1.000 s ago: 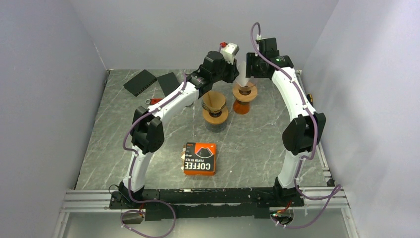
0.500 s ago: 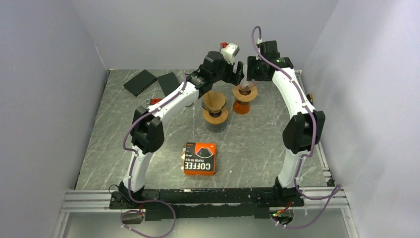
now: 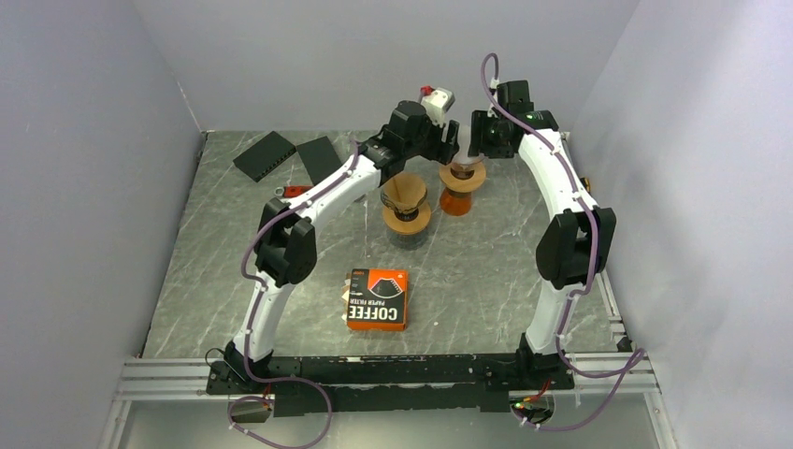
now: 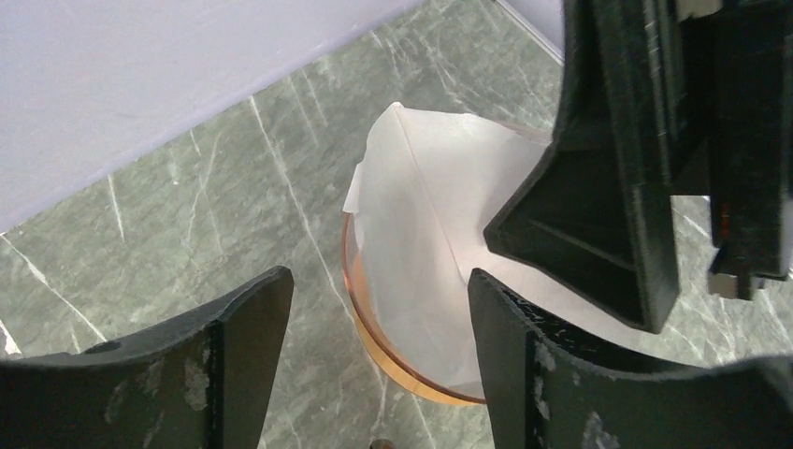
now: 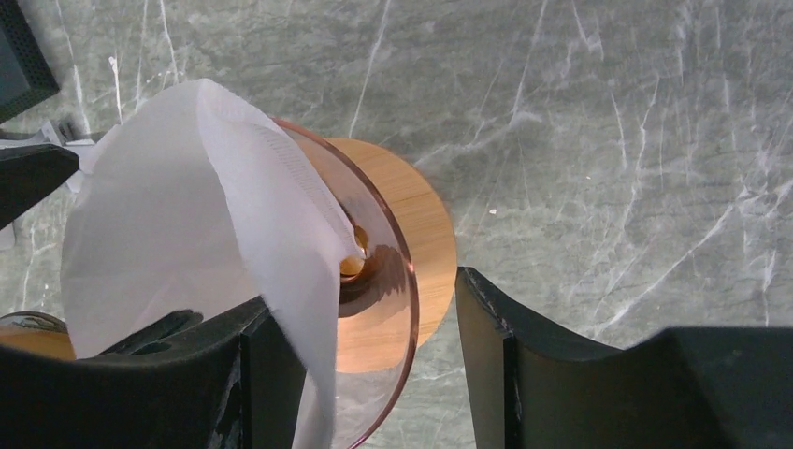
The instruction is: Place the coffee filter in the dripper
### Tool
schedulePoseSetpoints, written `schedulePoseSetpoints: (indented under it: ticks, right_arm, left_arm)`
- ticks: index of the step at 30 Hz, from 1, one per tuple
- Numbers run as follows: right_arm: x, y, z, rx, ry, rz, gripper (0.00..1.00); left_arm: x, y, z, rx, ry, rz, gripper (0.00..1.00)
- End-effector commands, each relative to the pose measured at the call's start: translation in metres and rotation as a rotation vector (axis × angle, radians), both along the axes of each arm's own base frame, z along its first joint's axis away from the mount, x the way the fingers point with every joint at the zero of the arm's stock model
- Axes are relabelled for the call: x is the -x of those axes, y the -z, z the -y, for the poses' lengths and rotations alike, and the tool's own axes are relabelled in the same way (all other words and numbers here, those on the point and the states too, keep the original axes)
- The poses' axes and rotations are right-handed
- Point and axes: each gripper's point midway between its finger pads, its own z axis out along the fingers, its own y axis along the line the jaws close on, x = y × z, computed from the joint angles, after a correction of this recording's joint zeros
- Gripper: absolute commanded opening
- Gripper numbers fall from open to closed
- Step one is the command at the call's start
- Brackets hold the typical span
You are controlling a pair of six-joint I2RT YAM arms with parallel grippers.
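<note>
Right wrist view: filter (image 5: 159, 215) is only half seated. One wall is down inside the dripper (image 5: 421, 224); the rest stands proud and leans out over the rim toward the left arm. My right end effector (image 5: 360, 299) is part open and straddles the rim, clamping nothing; the filter's free edge hangs right against one finger. On the left wrist view my left end effector (image 4: 379, 281) is wide open and empty, just short of the paper.

Risks, my read:
- Either finger drags the paper on retreat and tips it off the cone.
- A push on the high side creases it instead of seating it.
- The two end effectors are nearly touching over the cone, so a sloppy move knocks one into the other or nudges the dripper, which looks unfixed on the bench (image 3: 468, 271).

Around, near to far:
- coffee filter box (image 3: 377, 299), well clear in front
- second dripper (image 3: 405, 208), just beside ours and close by the left wrist, the one thing in the way
- small red item (image 3: 293, 191)
- two black slabs (image 3: 265, 155) far left, well apart from the work
</note>
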Motion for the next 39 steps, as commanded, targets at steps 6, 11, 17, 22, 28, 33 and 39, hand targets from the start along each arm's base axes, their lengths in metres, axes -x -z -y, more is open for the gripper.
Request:
schedulePoseSetpoints:
  ticks: [6,11,17,22,28,33,39]
  right_arm:
    - [-0.008,0.004,0.002,-0.025,0.01,0.011,0.51]
    - [-0.008,0.012,0.004,-0.017,0.015,-0.007,0.42]
    - [-0.01,0.011,0.002,-0.026,0.011,-0.005,0.39]
    - [-0.013,0.001,-0.003,-0.054,-0.004,0.017,0.43]
    - [-0.016,-0.004,-0.006,-0.065,-0.013,0.027,0.51]
    - [-0.017,-0.002,-0.006,-0.065,-0.015,0.028,0.54]
    - [-0.021,0.006,-0.007,-0.063,-0.02,0.012,0.62]
  left_arm:
    - [-0.008,-0.011,0.003,-0.005,-0.013,0.048,0.64]
    - [-0.009,-0.011,0.001,-0.012,-0.021,0.055,0.54]
    - [-0.007,-0.012,0.003,-0.006,-0.005,0.058,0.52]
    - [-0.004,-0.017,0.006,0.011,0.016,0.066,0.45]
    - [-0.004,-0.018,0.007,0.014,0.022,0.069,0.42]
    - [-0.003,-0.02,0.008,0.024,0.03,0.072,0.45]
    - [-0.002,-0.019,0.01,0.025,0.039,0.068,0.34]
